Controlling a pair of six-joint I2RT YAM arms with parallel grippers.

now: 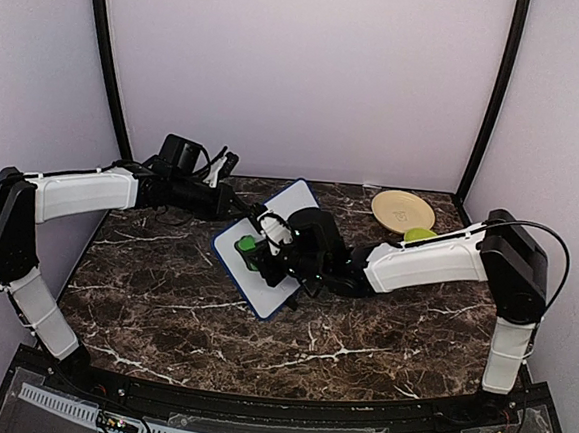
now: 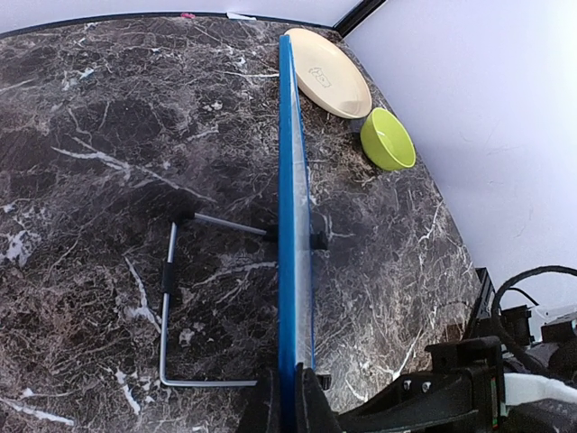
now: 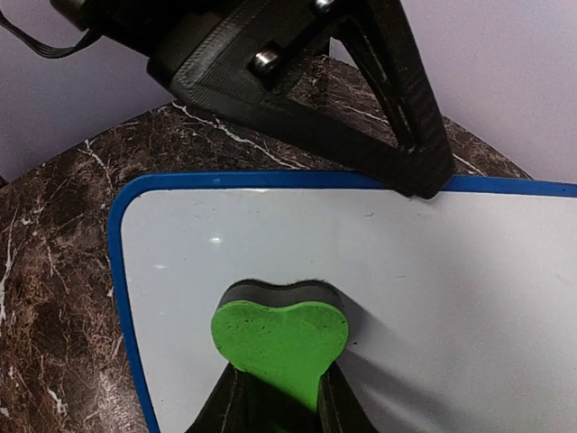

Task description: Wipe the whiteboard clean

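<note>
The dark marbled tabletop [image 1: 163, 297] carries everything you see. At its middle lies the whiteboard [image 1: 293, 202], turned at an angle, one corner toward the back wall and another toward the arm bases. The part of its face in your right wrist view is plain white inside the blue rim.

Your left claw [image 2: 290, 410] reaches in from the left and is clenched on the board's rim. In the left wrist view the board runs edge-on straight away from it, a finger on each face. Your right claw [image 3: 281, 397] comes in from the right and sits over the board's face. It is clamped on the green heart-ended eraser [image 3: 279, 338], whose dark pad is pressed on the white surface near the rounded corner, with the left claw just beyond on the far edge.

A tan plate [image 1: 402, 210] lies near the back right corner, with a lime-green bowl [image 1: 419, 234] just beside it. A grey wire stand [image 2: 167, 307] meets the board on one side.
</note>
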